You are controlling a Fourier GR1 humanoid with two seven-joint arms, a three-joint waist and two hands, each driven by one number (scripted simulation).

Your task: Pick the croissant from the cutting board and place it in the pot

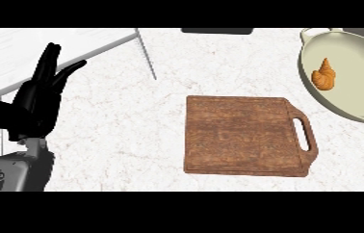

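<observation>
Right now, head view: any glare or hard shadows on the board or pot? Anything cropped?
Head view: even light, no glare on the cutting board or pot; just a thin shadow along the board's lower edge; pot cropped by the right edge, croissant inside it fully lit; left robot hand reads near-black.

Single cam, head-mounted, facing steeply down on the counter [113, 126] top, with a forearm [25, 172] entering from the lower edge. Framing is mid-range: the whole cutting board [241, 135] fits centre-right, the pot [344, 58] is cropped by the right edge, and the left hand [35, 102] sits at the left edge. The counter's far side runs along the top, where a dark object [217, 30] is cut off.
</observation>
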